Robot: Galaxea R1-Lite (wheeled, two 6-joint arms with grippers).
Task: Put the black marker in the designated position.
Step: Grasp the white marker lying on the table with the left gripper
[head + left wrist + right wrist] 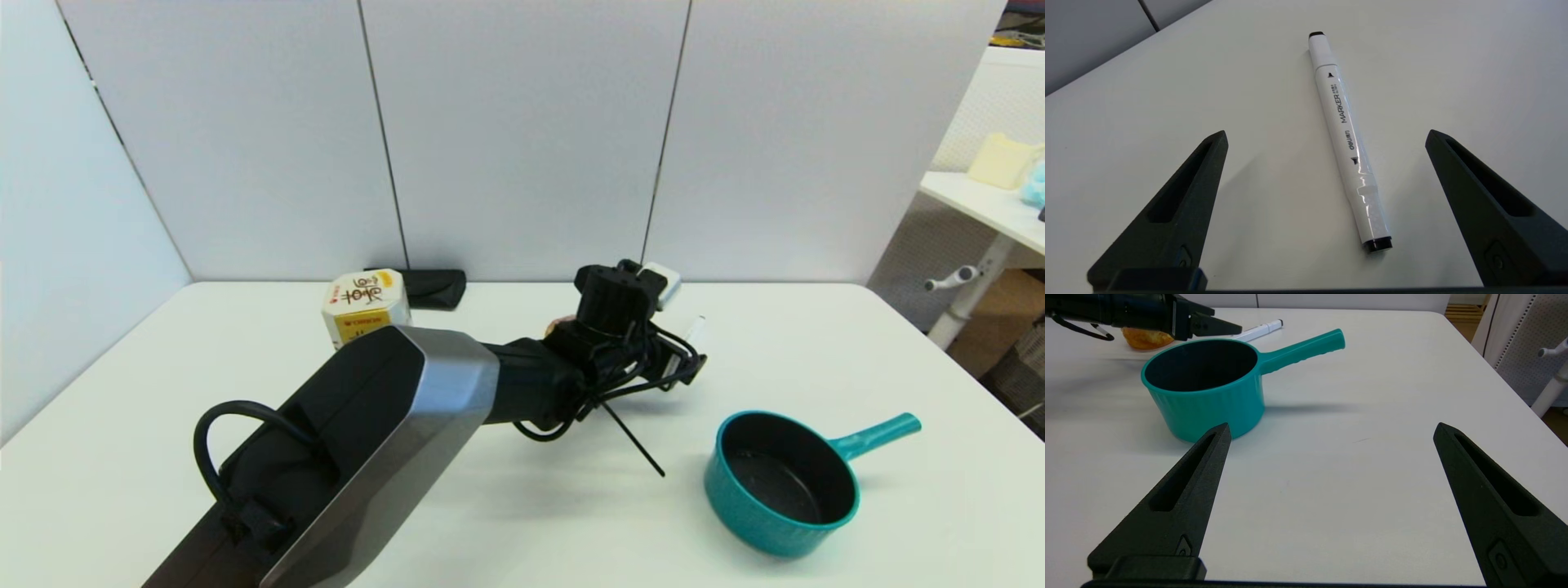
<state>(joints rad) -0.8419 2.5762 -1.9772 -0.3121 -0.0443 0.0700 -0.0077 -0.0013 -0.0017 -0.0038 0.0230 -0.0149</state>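
White-barrelled black marker (1347, 136): flat on table (1147, 102), lengthwise between fingers of left gripper (1327, 139), touching neither. Gripper wide open, empty, hovering. Advice: lower straight, close across mid-barrel, avoid rolling. Right gripper (1331, 433): open, empty, near teal pot (1204, 388).

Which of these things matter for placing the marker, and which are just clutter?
Job: black marker, lying between the open fingers of the left gripper; bare table.
Clutter: teal pot, printed box, black case, orange item. Right gripper idle.
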